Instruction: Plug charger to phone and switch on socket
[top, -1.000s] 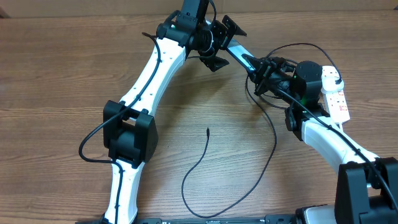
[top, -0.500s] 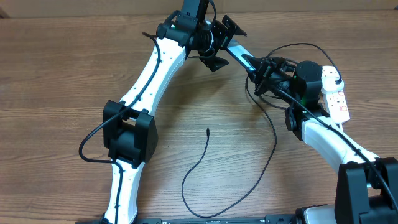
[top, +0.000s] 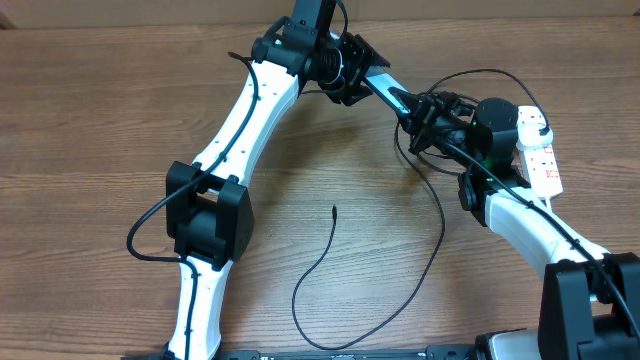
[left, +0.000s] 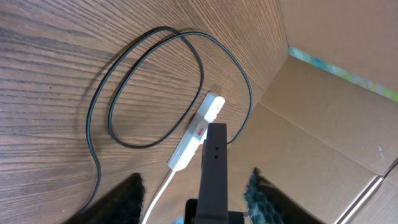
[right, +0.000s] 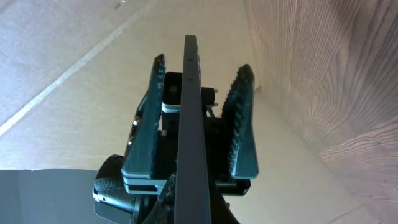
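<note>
The phone (top: 385, 88) is held in the air, edge-on, between my two grippers. My right gripper (top: 420, 118) is shut on its near end. My left gripper (top: 352, 72) straddles its far end, and the left wrist view shows both fingers (left: 196, 175) still apart from the phone's dark edge (left: 216, 158). In the right wrist view the phone (right: 188, 118) stands between the left gripper's teal fingers. The charger (top: 330, 262) lies loose on the table with its tip free. The white socket (top: 541, 162) lies at the far right, and shows in the left wrist view (left: 191, 135).
The charger's cable loops on the wood beside the socket (left: 180, 33). A cardboard wall (left: 336, 93) stands behind the table. The socket's white cord (left: 158, 193) runs under my right arm.
My left gripper's fingers have narrowed in around the phone's far end. The right arm, phone and charger have stayed put.
</note>
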